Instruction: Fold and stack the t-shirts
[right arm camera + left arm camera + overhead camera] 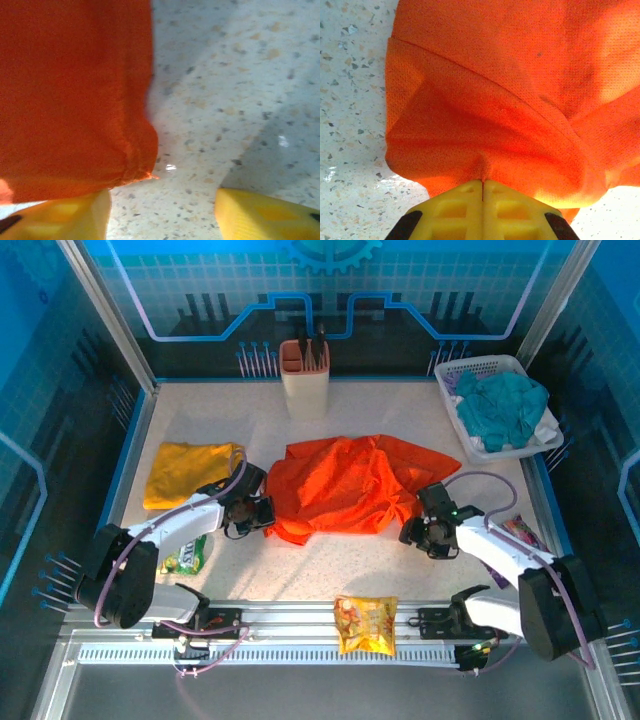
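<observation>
The bright orange t-shirt (340, 485) lies rumpled at the table's centre. The mustard yellow t-shirt (185, 472) lies folded to its left. My left gripper (262, 515) is at the orange shirt's near left edge. In the left wrist view it (483, 182) is shut, with a fold of the orange fabric (485, 100) pinched between its yellow fingers. My right gripper (415, 530) hovers at the shirt's near right corner. In the right wrist view it (162, 210) is open over bare table. The orange hem (70, 95) lies just ahead of its left finger (75, 215), and nothing is between the fingers.
A white basket (470, 368) holding teal cloth (500, 405) stands at the back right. A beige holder (304, 375) stands at the back centre. An orange-yellow snack packet (366, 624) lies on the front rail. A green packet (188, 555) is near the left arm, another packet (525, 532) near the right.
</observation>
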